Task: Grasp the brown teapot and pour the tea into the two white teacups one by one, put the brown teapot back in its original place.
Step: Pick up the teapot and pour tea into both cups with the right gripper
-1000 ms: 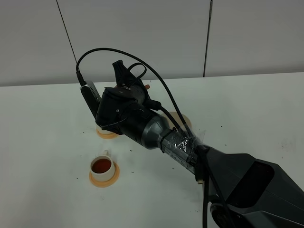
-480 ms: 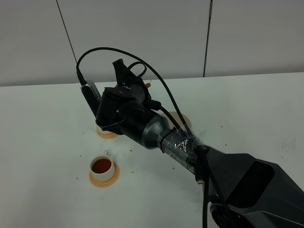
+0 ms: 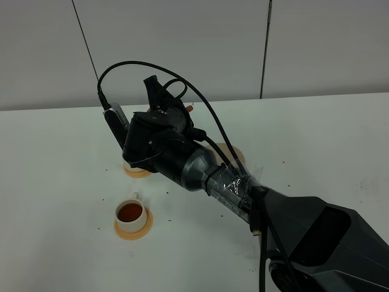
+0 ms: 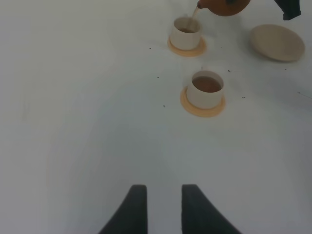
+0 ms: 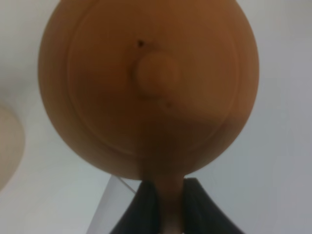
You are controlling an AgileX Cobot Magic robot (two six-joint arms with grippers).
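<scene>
One teapot [image 5: 148,97], handle pinched in the right gripper [image 5: 168,200]; two cups [image 4: 205,89] on two coasters [image 4: 202,109]; one saucer [image 4: 277,42]; left gripper [image 4: 160,197] parted, empty.

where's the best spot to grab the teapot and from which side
By the straight handle, coming from the side where it sticks out. The teapot body is round and wide, with only a small lid knob on top; the handle is a thin stick that fits between the jaws, as the right gripper pinches it now.
</scene>
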